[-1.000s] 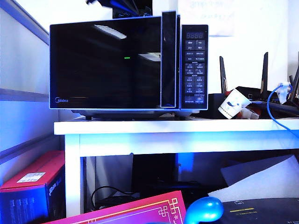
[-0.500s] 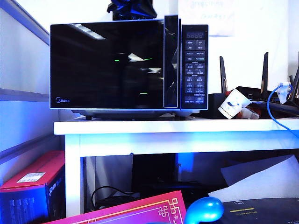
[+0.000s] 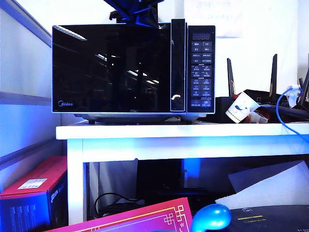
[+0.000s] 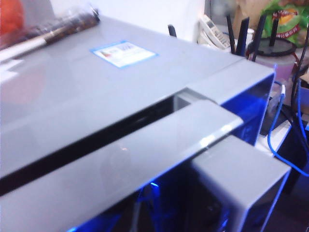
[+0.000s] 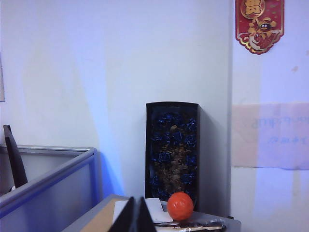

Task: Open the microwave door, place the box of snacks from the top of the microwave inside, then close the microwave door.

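Observation:
The black microwave stands on a white table. Its glossy microwave door, with the tall handle strip, looks almost flush from the front. In the left wrist view a narrow dark gap still runs between the door's top edge and the microwave's grey top. The dark end of my left arm hangs over the top front edge; its jaws do not show. My right gripper is shut and empty, raised near the microwave's top. The box of snacks is out of view.
On the microwave's top lie an orange ball, a foil-wrapped item and a blue-edged label. A dark carton of blue-wrapped items leans on the wall. Routers, a paper cup and a blue cable stand to the right.
The microwave door has swung from partly ajar to nearly shut. The left arm's dark end has shifted above the microwave's top edge. The right arm has kept still.

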Action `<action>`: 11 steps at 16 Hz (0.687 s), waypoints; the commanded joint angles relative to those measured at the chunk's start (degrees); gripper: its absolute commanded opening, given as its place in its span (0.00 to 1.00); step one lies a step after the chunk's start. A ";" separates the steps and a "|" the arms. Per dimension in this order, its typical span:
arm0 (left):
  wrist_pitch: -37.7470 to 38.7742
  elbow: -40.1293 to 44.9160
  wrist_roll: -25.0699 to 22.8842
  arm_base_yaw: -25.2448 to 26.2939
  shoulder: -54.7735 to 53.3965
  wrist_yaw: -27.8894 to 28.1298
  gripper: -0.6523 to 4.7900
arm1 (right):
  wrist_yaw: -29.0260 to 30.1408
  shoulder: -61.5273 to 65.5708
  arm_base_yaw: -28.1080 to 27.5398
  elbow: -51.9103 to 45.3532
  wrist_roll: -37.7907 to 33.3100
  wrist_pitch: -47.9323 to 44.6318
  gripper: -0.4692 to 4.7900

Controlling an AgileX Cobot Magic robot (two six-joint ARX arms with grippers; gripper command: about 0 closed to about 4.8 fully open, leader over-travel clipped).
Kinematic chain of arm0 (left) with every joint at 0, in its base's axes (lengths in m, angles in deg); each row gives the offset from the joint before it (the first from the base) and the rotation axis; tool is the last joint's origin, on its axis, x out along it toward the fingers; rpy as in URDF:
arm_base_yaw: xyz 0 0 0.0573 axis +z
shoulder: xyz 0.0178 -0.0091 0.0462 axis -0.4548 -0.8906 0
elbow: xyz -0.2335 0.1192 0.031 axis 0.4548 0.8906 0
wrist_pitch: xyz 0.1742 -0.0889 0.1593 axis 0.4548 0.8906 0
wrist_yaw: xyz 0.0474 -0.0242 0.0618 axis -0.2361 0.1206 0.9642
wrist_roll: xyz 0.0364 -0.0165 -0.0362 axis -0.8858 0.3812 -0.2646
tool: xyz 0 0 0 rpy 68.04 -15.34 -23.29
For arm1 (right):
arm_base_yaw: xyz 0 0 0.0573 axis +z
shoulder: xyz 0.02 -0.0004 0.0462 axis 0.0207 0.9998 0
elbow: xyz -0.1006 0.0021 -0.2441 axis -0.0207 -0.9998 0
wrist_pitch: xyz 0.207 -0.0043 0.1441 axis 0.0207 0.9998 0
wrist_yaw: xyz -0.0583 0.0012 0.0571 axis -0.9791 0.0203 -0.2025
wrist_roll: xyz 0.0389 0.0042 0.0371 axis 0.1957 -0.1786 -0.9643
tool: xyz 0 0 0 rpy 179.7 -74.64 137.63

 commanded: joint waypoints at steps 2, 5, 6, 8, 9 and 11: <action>-2.89 -0.22 0.02 -0.11 -2.34 0.24 0.11 | -0.02 -0.22 0.04 0.20 0.28 -1.25 0.09; -3.21 -0.33 0.02 -0.11 -3.45 5.81 0.11 | 0.00 -0.15 0.04 0.17 0.55 -1.25 0.09; -3.28 -0.44 0.00 -0.11 -3.45 8.24 0.11 | -0.04 -0.13 0.04 0.17 0.61 -1.25 0.09; -4.63 -0.52 0.00 -0.13 -3.32 11.82 0.11 | -0.20 -0.13 0.04 0.17 0.68 -1.25 0.09; -5.03 -0.55 0.02 -0.13 -3.26 12.37 0.11 | -0.20 -0.15 0.04 0.20 0.70 -1.20 0.09; 0.48 -0.55 0.11 -0.20 0.24 11.61 0.11 | -0.22 -0.31 0.04 0.20 2.19 -0.85 0.09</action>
